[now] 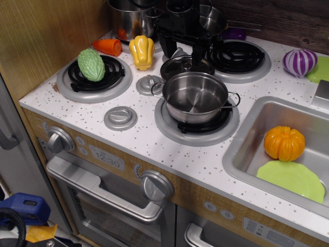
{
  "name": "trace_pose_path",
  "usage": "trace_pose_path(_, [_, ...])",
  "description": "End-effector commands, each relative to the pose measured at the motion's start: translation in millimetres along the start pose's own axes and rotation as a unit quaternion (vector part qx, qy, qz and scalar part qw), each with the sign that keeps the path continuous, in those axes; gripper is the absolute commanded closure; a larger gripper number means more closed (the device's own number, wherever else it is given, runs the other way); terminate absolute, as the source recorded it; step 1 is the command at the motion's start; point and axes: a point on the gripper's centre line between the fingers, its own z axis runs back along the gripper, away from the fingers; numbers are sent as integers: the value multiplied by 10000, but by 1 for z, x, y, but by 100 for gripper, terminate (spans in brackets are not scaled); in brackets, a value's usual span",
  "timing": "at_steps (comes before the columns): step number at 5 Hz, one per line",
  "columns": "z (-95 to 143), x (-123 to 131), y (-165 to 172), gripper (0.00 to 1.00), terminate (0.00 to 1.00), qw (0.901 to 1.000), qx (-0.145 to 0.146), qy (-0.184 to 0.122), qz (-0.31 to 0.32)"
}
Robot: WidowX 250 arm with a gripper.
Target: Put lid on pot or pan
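Lid (186, 66) is seen just behind the pot (195, 96), under the dark fingers (177, 49), which are lowered over its knob; they are open, not clenched on it. The pot is kept open and empty on the front burner (197, 122), ready for covering. The desk (154, 144) also carries a pepper (142, 51).

Pot (195, 96) mouth open above; lid (186, 66) crowded behind by end effector (181, 43), yellow pepper (142, 51) left.
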Motion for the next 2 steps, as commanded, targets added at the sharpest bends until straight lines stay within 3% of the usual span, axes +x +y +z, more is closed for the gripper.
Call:
trace_pose_path(1, [0,0,0,0,0,10000,0,0,0])
trace_pose_path(2, [0,5,5,0,0,9999,-68,38,64])
